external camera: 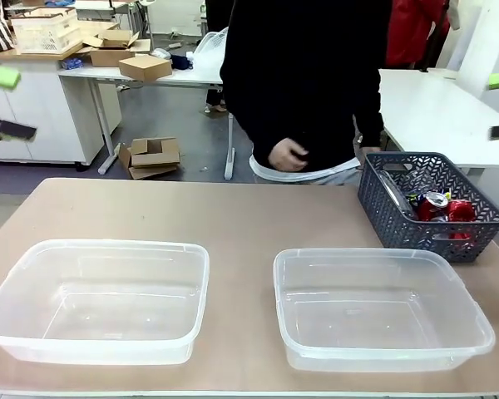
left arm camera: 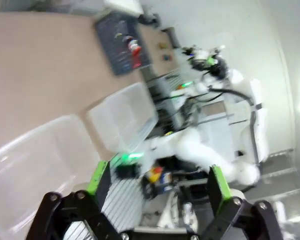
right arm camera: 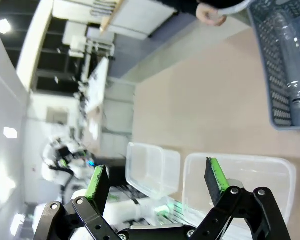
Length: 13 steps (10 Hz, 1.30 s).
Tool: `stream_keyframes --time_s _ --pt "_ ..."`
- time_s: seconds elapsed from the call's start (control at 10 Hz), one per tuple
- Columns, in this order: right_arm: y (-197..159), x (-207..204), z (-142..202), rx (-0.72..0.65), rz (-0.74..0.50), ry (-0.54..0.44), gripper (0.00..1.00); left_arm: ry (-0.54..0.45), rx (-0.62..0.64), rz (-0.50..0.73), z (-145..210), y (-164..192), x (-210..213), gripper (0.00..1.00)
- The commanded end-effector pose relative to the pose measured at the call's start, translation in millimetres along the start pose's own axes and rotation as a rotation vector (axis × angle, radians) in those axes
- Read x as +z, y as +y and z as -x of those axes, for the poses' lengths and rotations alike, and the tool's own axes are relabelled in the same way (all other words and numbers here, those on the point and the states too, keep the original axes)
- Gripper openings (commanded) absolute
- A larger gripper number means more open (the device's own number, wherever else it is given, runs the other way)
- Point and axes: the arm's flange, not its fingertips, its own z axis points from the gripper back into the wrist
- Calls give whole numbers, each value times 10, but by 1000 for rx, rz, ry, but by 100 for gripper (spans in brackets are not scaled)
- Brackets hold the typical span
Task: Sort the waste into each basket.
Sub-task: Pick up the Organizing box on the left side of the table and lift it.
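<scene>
On the bench (external camera: 233, 224), two clear tubs (external camera: 100, 299) (external camera: 378, 307); grey basket (external camera: 428, 204) holds cans (external camera: 437, 205). Front and wrist views show left gripper (left arm camera: 157, 187) and right gripper (right arm camera: 157, 182), both released.

I see even, soft overhead light on the desk (external camera: 233, 224), faint shadows; my left wrist view smears with blur, right wall glaring.

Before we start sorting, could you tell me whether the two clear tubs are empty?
Both empty: the left tub and right tub show only bare floors.
</scene>
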Motion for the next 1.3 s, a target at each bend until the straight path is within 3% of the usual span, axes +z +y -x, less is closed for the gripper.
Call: stream_keyframes --time_s 0.0,0.2,0.3,0.4,0.6,0.7,0.8,1.0,1.1,1.2 --pt "546 -882 278 143 115 140 100 143 -55 -278 20 -41 292 100" --pt "887 -1751 739 253 151 294 100 388 -102 -572 310 85 451 100" --pt "1036 -2187 1115 321 179 379 100 471 -105 -847 497 187 524 100" --pt "1077 -2427 1450 385 198 484 100 526 -100 -916 699 258 435 100" --pt "1045 -2409 1785 454 172 601 100 462 -61 -775 838 200 20 100" --pt "1104 -2463 1794 397 203 526 100 288 -27 -441 723 180 -85 100" --pt "1104 -2463 1794 397 203 526 100 510 -75 -827 757 242 327 100" --pt "1104 -2463 1794 397 203 526 100 510 -75 -827 757 242 327 100" --pt "1100 -2479 1817 412 192 552 100 478 -65 -737 745 196 157 100" --pt "1122 -2881 1970 395 186 598 100 482 5 -807 753 318 -102 100"
